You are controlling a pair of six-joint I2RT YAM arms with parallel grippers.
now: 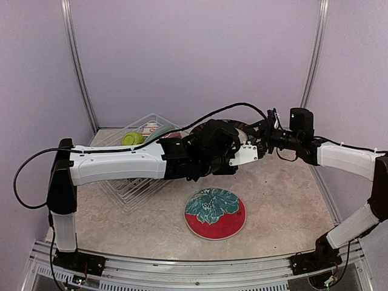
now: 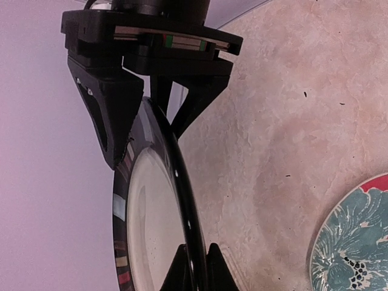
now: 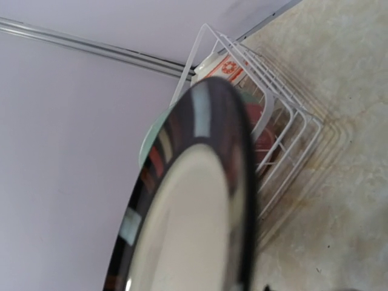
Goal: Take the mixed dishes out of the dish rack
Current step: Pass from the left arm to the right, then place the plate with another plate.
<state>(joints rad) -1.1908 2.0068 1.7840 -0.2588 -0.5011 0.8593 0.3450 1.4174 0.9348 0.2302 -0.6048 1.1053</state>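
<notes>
pinching black-rimmed striped round ceramic plate (image 2: 151, 224) by its rim: left jaws; right jaws, cannot tell. likely slick, fragile.

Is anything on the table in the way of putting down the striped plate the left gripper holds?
Only the red floral plate, lying flat on the table nearby; the surface to its right looks bare.

I see pale lavender walls (image 1: 194, 54) closing in on three sides; thin metal strips (image 1: 79, 73) run up the two back corners; the tabletop (image 1: 285, 200) is mottled beige, stone-like, evenly lit; a ribbed aluminium rail (image 1: 200, 268) edges its near side.
</notes>
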